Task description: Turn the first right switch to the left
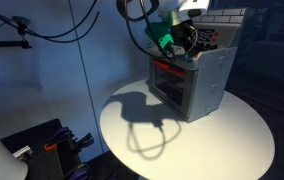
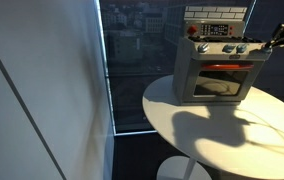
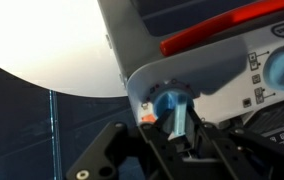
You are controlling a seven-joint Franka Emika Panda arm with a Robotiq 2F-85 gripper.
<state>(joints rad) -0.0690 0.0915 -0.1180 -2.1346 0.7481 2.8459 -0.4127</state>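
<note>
Grey toy oven with red handle [image 2: 214,75] stands upright on round white worktop [image 2: 232,140], panel facing out, so knobs reachable. Your gripper [image 3: 172,135] is at panel's end, lined up on knob axis, likely for twist. Light-blue round switch knob [image 3: 170,103] sits between black fingers [image 3: 204,135]. Jaws partly spread, straddling it; can't tell if pads bite.
</note>
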